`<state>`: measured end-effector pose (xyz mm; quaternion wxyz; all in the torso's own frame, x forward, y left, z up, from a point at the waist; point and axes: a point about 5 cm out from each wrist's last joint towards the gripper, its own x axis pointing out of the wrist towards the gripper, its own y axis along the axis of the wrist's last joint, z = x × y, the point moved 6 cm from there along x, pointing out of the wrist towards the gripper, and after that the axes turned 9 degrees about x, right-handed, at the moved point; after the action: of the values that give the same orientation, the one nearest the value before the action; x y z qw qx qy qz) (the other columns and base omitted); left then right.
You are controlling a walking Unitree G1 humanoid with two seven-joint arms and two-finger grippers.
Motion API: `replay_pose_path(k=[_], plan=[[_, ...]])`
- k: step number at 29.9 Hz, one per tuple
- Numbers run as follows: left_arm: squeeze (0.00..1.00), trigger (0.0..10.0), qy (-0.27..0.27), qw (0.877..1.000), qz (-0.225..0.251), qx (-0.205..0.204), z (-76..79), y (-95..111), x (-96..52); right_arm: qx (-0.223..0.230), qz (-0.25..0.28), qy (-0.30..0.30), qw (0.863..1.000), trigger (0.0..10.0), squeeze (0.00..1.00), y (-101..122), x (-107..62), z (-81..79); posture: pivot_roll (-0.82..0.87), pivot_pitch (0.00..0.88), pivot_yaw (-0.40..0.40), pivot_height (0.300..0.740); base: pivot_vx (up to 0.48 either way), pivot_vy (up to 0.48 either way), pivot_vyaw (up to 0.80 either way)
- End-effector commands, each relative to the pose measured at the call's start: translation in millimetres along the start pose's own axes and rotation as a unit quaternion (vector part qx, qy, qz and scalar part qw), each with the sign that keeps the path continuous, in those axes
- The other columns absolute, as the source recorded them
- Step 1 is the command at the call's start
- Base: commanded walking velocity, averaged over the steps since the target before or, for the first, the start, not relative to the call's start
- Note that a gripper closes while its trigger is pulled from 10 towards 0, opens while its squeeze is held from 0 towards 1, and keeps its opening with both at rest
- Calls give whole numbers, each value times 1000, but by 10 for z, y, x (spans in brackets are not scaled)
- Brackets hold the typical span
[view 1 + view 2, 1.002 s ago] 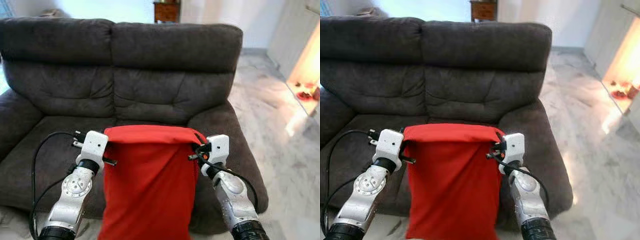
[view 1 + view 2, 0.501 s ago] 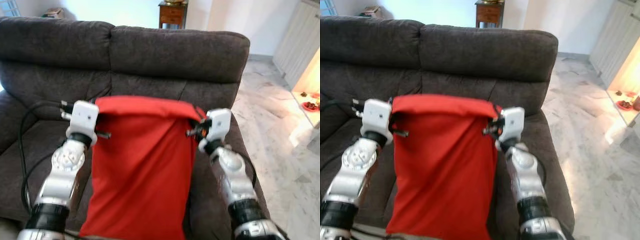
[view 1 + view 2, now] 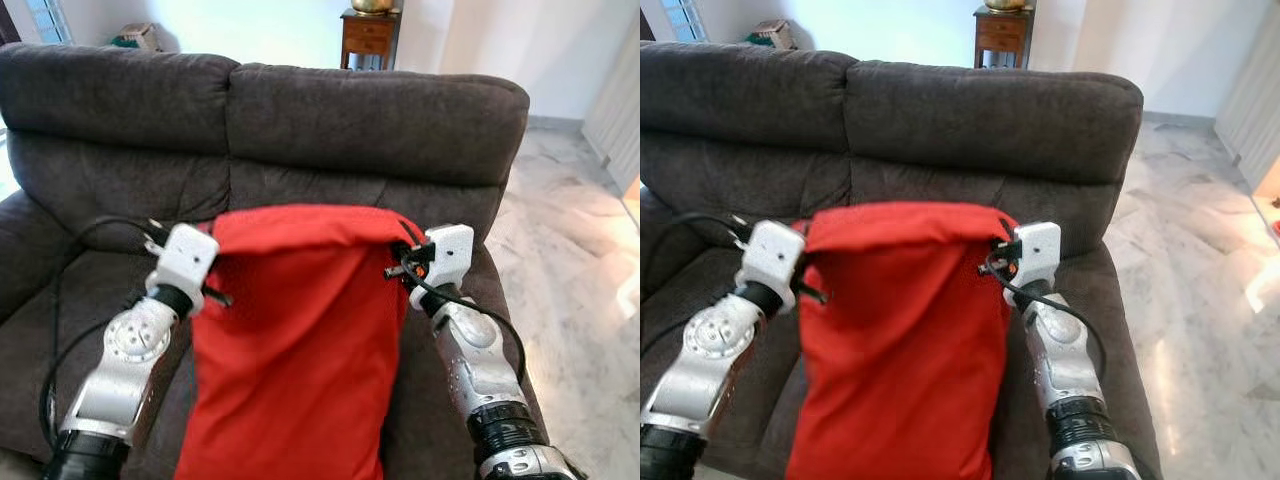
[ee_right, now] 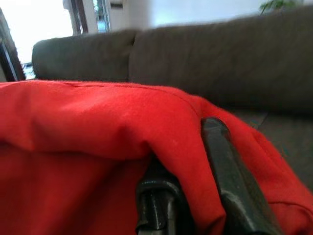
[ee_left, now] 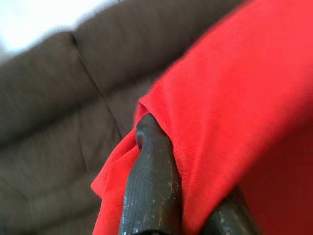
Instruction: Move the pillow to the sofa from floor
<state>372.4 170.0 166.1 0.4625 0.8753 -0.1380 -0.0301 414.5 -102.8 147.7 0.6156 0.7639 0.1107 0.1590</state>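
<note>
1. The red pillow (image 3: 290,350) hangs in the air in front of the dark grey sofa (image 3: 350,120), held up by its top edge, its body drooping long and flat below the arms.
2. The left gripper (image 3: 207,262) pinches the pillow's upper left corner; in the left wrist view one black finger (image 5: 151,186) lies outside the cloth with red fabric folded over between the jaws, so they are clamped narrow on the pillow.
3. The right gripper (image 3: 405,262) has the upper right corner; the right wrist view shows a finger (image 4: 230,171) pressed over the cloth and the other beneath it (jaws closed tight on the fabric).
4. The pillow's top edge runs about level between the two grippers, in front of the lower backrest of the sofa's right-hand cushion.
5. Open room: the left seat cushion (image 3: 60,330) lies bare beside the left arm, and the right armrest (image 3: 495,290) sits just beside the right arm.
6. To the right of the sofa, pale marble floor (image 3: 580,260) stretches away.
7. Behind the sofa back stands a small wooden side cabinet (image 3: 370,35) against the white wall.
8. No writing or label can be read on pillow, sofa or grippers.
</note>
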Motion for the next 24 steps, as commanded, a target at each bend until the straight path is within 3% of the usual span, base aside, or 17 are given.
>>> replay_pose_path(k=[1,4,5,6,12,19,20,21,22,23,24], plan=[[0,10000,-24,999,-37,19,111,-214,-61,3,-10,-11,1000,10000,0,-85,-32,26,135,0,25,740,0,0,0],[0,10000,-31,998,-56,19,150,-285,-77,3,-16,-26,1000,10000,0,-137,-72,87,132,0,29,740,0,0,0],[1000,10000,-33,998,-52,8,169,-271,-78,9,-20,-39,999,10000,706,-170,-102,151,130,0,29,740,0,0,0],[1000,10000,-33,998,-51,15,171,-268,-75,13,-20,-52,998,10000,1000,-183,-125,209,130,0,29,740,0,0,0],[1000,10000,-27,998,-57,31,141,-316,-83,12,-27,-78,997,10000,1000,-239,-182,314,132,0,30,740,0,0,0],[1000,10000,-1,997,-75,18,73,-437,-118,18,-25,-125,992,10000,1000,-294,-311,505,134,0,34,740,0,0,0],[1000,10000,5,996,-85,12,59,-500,-131,18,-26,-141,990,10000,855,-313,-350,564,134,0,35,740,0,0,0],[914,10000,9,996,-91,7,51,-544,-142,18,-27,-152,988,10000,396,-327,-377,603,133,0,35,740,0,0,0],[208,10000,7,994,-111,-6,86,-682,-181,23,-29,-193,981,10000,0,-381,-485,757,131,0,35,740,0,0,0],[0,10000,21,987,-154,-50,121,-967,-272,29,-52,-260,964,10000,0,-561,-732,1025,130,0,39,740,0,0,0],[0,10000,21,987,-154,-50,121,-967,-272,29,-52,-260,964,10000,0,-561,-732,1025,130,0,39,740,0,0,0]])
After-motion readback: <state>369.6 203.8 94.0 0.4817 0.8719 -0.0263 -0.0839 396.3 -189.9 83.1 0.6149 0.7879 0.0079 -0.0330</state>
